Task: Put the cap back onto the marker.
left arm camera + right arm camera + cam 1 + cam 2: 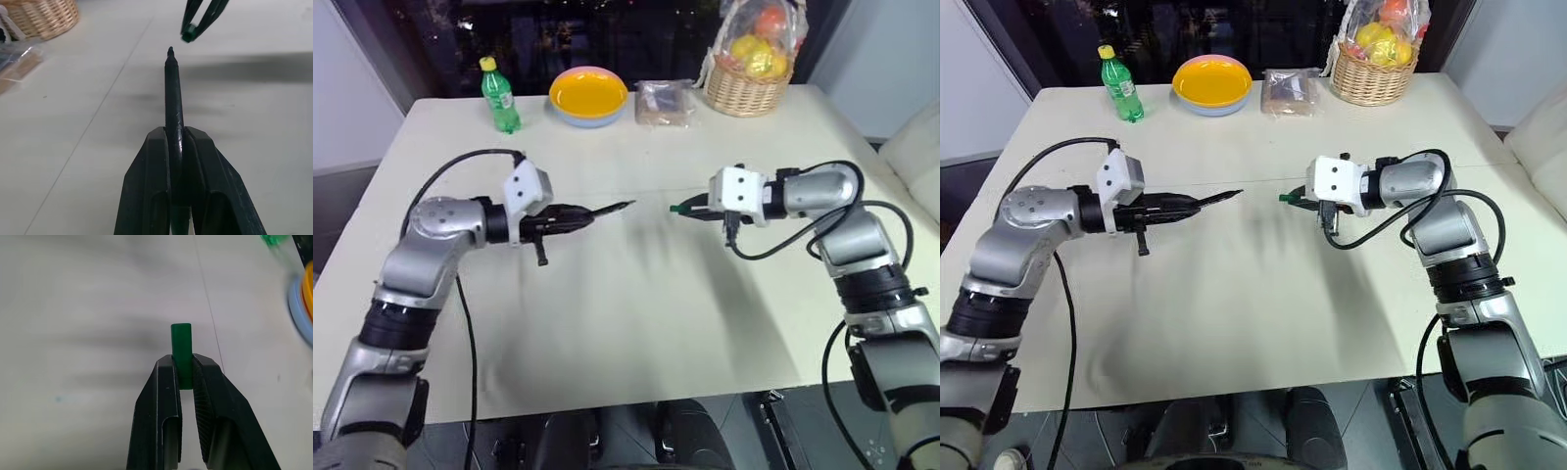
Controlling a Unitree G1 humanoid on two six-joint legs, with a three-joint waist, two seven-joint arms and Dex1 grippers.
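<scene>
Both arms hover above the white table [636, 323], pointing at each other. My left gripper [570, 219] is shut on the black marker [607, 210], whose tip sticks out toward the right; the marker [173, 103] runs straight out between the fingers in the left wrist view. My right gripper [697, 211] is shut on the small green cap [676, 208], with the cap [181, 347] poking out past the fingertips. A short gap separates the marker tip from the cap [188, 34], and the two are roughly in line.
Along the table's far edge stand a green bottle [498, 95] with a yellow lid, a yellow bowl [588, 96], a clear packet [664, 102] and a wicker basket [747, 78] of fruit. Black cables hang from both arms.
</scene>
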